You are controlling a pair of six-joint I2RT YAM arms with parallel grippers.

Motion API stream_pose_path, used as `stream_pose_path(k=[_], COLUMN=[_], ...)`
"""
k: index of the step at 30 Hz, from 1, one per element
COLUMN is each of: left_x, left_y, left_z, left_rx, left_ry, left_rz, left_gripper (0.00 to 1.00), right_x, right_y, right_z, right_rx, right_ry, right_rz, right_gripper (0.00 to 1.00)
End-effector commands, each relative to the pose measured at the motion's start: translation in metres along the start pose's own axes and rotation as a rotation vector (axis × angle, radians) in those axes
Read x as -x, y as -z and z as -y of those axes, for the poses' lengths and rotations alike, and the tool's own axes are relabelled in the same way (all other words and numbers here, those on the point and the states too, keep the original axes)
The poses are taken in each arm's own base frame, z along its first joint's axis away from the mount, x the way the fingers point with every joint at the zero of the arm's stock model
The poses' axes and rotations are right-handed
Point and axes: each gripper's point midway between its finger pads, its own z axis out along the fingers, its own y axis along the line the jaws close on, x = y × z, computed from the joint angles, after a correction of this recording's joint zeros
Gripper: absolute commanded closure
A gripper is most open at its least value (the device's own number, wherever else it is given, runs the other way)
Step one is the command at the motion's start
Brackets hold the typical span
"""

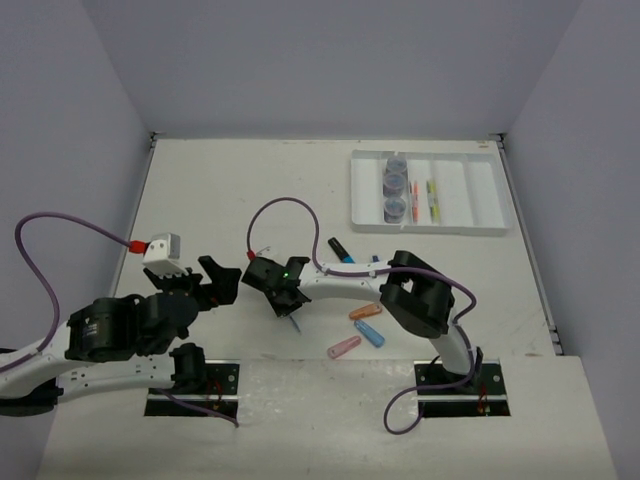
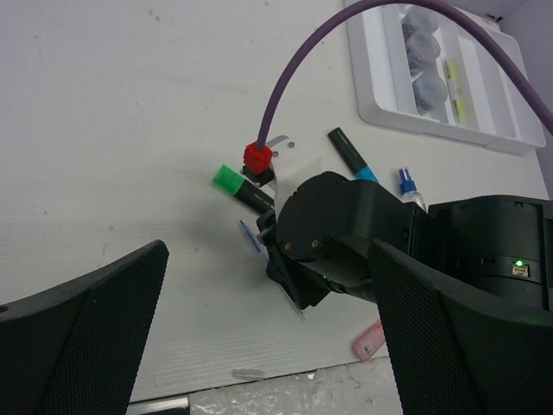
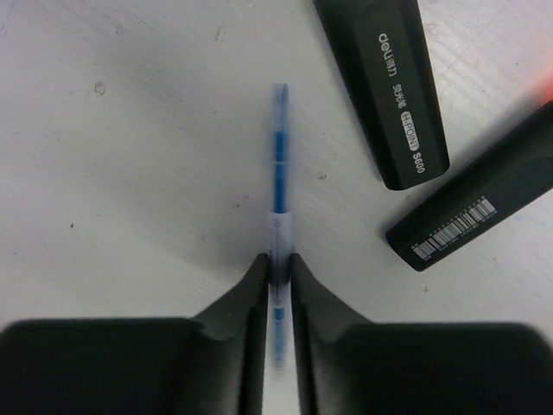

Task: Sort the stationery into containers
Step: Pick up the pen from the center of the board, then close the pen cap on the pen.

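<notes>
My right gripper [image 3: 278, 264] is shut on a thin blue pen [image 3: 278, 173] that lies on the table, its jaws pinching the clear barrel. From above, this gripper [image 1: 290, 308] is at the table's middle front, with the pen [image 1: 296, 324] poking out below it. Two black highlighters [image 3: 389, 86] [image 3: 484, 203] lie just to the right of the pen. My left gripper [image 1: 215, 283] stands open and holds nothing, left of the right gripper. The white tray [image 1: 480, 195] at the back right holds three grey-blue jars [image 1: 395, 184] and thin pens [image 1: 415, 195].
Orange [image 1: 365, 313], blue [image 1: 370, 333] and pink [image 1: 344, 346] capsule pieces lie near the front edge under the right arm. A blue-capped highlighter [image 1: 341, 250] lies behind that arm. A green-capped highlighter [image 2: 229, 180] and a small blue-capped bottle [image 2: 406, 183] show in the left wrist view.
</notes>
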Motion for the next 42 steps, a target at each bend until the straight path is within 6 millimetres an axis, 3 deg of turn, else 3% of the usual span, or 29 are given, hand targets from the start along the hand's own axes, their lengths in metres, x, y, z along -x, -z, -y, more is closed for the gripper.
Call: stream_pose_path(k=[1,2,6,7,9,12,14,17,20,22,26,29,33,36,41,42], left_x=[0.01,0.009,0.002,0.001,-0.008,-0.033,-0.054,-0.084,-0.116,-0.152,-0.205,-0.216,-0.206,-0.198,-0.208,-0.206], left_y=[0.0,0.0,-0.002,-0.002,-0.005,-0.011,-0.013,-0.02,-0.028,-0.037,-0.04,-0.039,-0.036,-0.033,-0.026,-0.027], left_z=[0.001,0.001,0.005,0.007,0.013,0.028,0.038,0.037,0.031,0.036,0.039,0.031,0.021,0.02,0.033,0.026], left_rx=[-0.009,-0.01,-0.012,-0.015,-0.01,-0.002,-0.012,0.083,0.154,0.101,-0.011,-0.011,0.036,0.033,-0.087,-0.035], left_ry=[0.019,0.019,-0.006,-0.007,-0.042,-0.116,-0.169,-0.196,-0.16,-0.247,-0.419,-0.455,-0.411,-0.355,-0.384,-0.366], left_rz=[0.042,0.04,0.016,0.009,-0.027,-0.129,-0.217,-0.306,-0.364,-0.444,-0.6,-0.637,-0.608,-0.579,-0.636,-0.627], left_gripper=[0.0,0.0,0.0,0.0,0.0,0.0,0.0,0.0,0.0,0.02,0.1,0.14,0.16,0.32,0.3,0.3], right_x=[-0.013,-0.012,0.009,0.018,0.041,0.049,0.043,0.024,0.001,-0.006,-0.013,-0.017,-0.019,-0.018,-0.019,-0.019], right_y=[-0.006,-0.004,0.036,0.052,0.113,0.157,0.18,0.195,0.206,0.219,0.223,0.218,0.211,0.206,0.204,0.205], right_z=[-0.001,-0.001,0.001,0.004,0.02,0.067,0.118,0.175,0.212,0.22,0.226,0.224,0.223,0.221,0.222,0.222], right_rx=[-0.027,-0.024,0.014,0.021,0.044,-0.023,-0.075,-0.129,-0.163,-0.155,-0.155,-0.153,-0.156,-0.15,-0.153,-0.149], right_ry=[0.0,-0.004,-0.03,-0.04,-0.074,-0.143,-0.238,-0.355,-0.421,-0.434,-0.405,-0.384,-0.37,-0.352,-0.33,-0.324], right_rz=[-0.032,-0.024,0.074,0.115,0.247,0.358,0.404,0.445,0.49,0.535,0.548,0.531,0.514,0.513,0.51,0.512], right_gripper=[0.91,1.0,1.0,1.0,1.0,1.0,1.0,1.0,1.0,1.0,1.0,1.0,1.0,1.0,1.0,1.0])
